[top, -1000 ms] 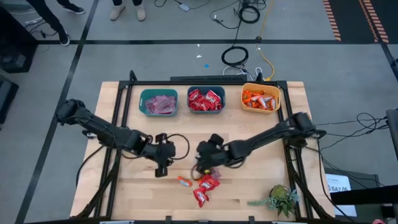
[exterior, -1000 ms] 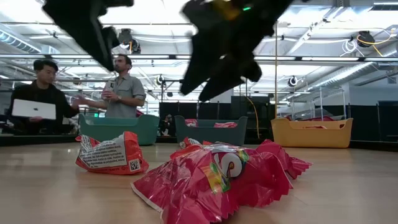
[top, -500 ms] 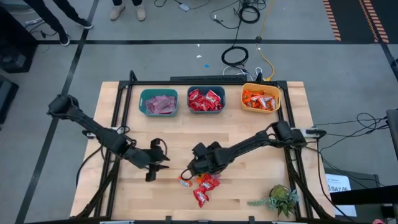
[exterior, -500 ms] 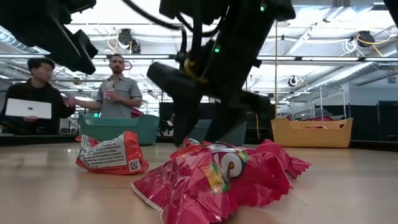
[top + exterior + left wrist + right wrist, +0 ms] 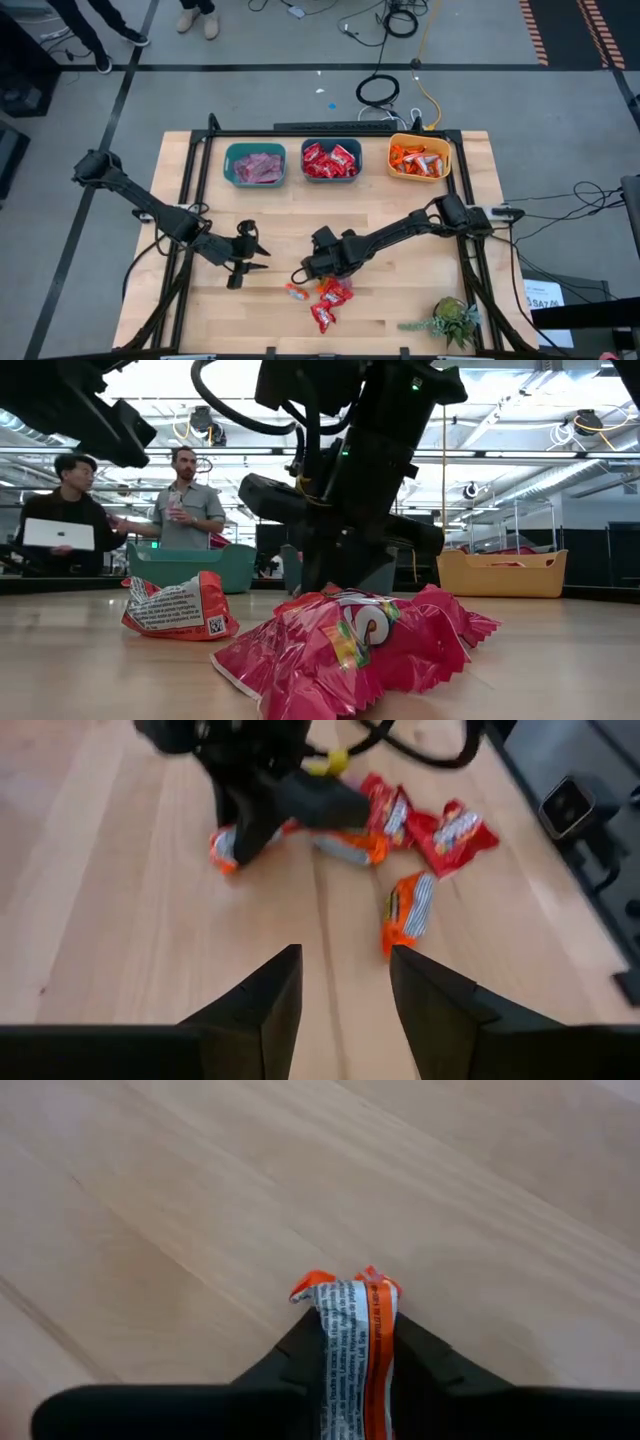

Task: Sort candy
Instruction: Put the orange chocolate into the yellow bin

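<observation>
Candy in red and orange wrappers lies loose in a small pile [image 5: 328, 300] near the table's front middle; the low view shows the red ones [image 5: 350, 640] up close. My right gripper [image 5: 301, 276] is down at the pile's far-left edge, shut on an orange candy [image 5: 352, 1342]. Another orange candy [image 5: 296, 291] lies flat on the wood just in front of it. My left gripper [image 5: 246, 262] hovers open to the left of the pile, with nothing between its fingers [image 5: 285, 985]. My right gripper pinches the orange candy between its two fingers [image 5: 300, 1338], and one crimped end of the wrapper [image 5: 345, 1288] sticks out past the fingertips. It comes slanting down from the table's right. In the left wrist view the candy [image 5: 224, 848] is at table level; lifted or resting, I cannot tell.
Three bins line the far edge: a teal one [image 5: 230, 172] with mauve candy, a teal one [image 5: 331, 179] with red candy, a yellow one [image 5: 446, 165] with orange candy. A small plant [image 5: 452, 320] stands at the near right corner. People stand beyond the table.
My right gripper has gone down to the far-left edge of the pile, and has taken hold of an orange candy. My left gripper has drawn back toward the table's left edge.
</observation>
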You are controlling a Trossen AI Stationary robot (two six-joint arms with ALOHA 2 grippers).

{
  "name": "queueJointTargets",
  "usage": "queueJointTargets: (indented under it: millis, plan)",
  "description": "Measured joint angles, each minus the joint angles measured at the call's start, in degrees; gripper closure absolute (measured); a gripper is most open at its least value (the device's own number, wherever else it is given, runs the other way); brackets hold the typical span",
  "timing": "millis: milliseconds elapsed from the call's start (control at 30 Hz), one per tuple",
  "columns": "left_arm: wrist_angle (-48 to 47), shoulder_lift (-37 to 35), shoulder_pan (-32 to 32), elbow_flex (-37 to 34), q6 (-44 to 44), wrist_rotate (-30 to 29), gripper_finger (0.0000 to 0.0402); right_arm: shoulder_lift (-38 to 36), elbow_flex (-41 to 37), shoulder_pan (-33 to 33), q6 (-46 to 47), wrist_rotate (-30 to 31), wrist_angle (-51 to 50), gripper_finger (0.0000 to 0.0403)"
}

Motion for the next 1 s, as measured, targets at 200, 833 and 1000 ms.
queueJointTargets:
  millis: [200,833,1000]
  plan:
    - [0.65,-0.44,0.00,0.07,0.41,0.55,0.0240,-3.47,-0.35,0.05,-0.26,-1.58,-3.29,0.0366]
    - [0.68,-0.94,3.45,0.07,1.45,4.50,0.0240,-23.09,-0.24,-1.06,-6.47,9.25,-22.26,0.0380]
    - [1.97,-0.94,3.45,0.07,0.45,4.48,0.0240,-29.07,-2.90,-4.84,-11.89,10.02,-24.83,0.0381]
